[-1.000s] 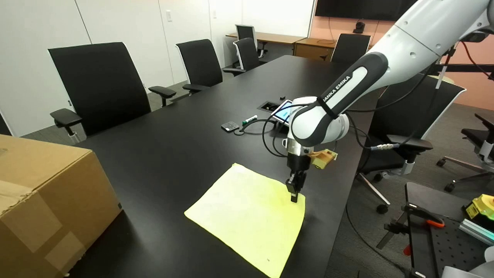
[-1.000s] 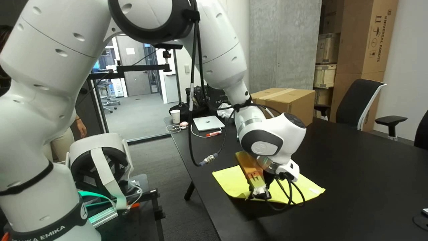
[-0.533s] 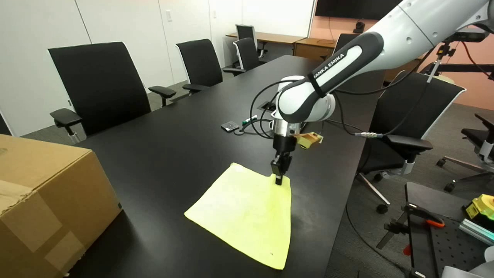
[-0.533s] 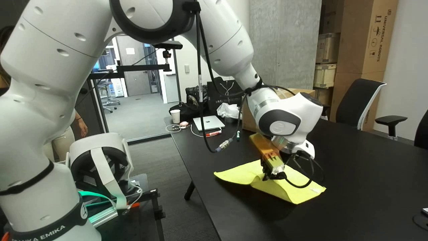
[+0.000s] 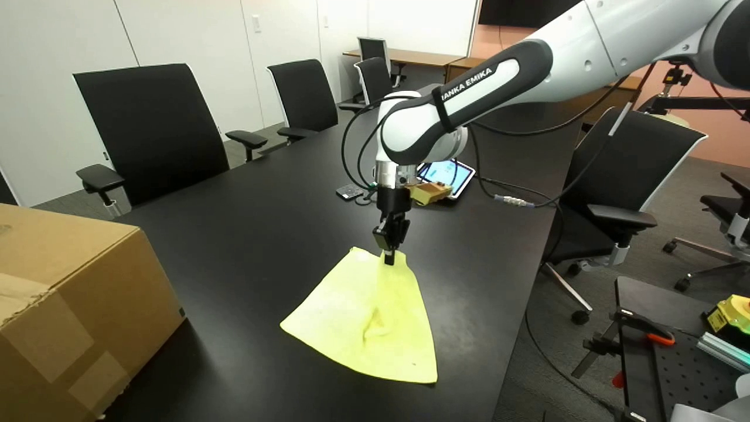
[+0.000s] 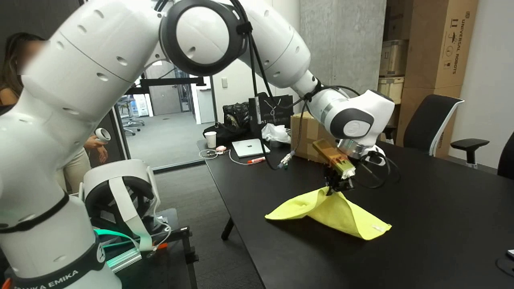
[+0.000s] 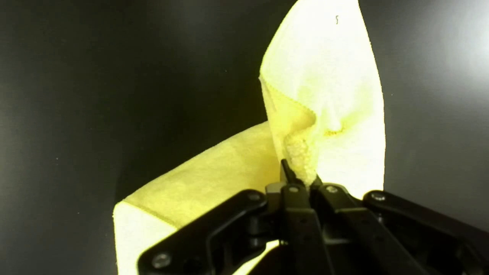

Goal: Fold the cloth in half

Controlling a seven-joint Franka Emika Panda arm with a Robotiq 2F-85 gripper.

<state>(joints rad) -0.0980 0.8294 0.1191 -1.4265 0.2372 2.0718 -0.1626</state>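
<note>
The pale-yellow cloth (image 5: 340, 322) lies on the black table, partly lifted. It also shows in an exterior view (image 6: 341, 214) and in the wrist view (image 7: 344, 68). My gripper (image 5: 389, 258) is shut on one of the cloth's corners and holds it raised. In an exterior view the gripper (image 6: 330, 192) stands at the peak of the raised corner, with the other corners on the table. In the wrist view the cloth is bunched between the fingertips (image 7: 301, 173), with a crease beside them. The fingers hide part of the cloth there.
A brown cardboard box (image 5: 88, 293) stands on the table (image 5: 234, 258) beside the cloth. A tablet (image 5: 445, 173) and a small black device (image 5: 350, 191) lie behind the arm. In an exterior view a laptop (image 6: 251, 147) and a white cup (image 6: 210, 139) stand near the table's end.
My gripper has moved across the cloth toward its opposite side, rising and pulling the held corner along. The cloth's near corner has slid inward, and folds have formed. The gripper stays shut on it.
</note>
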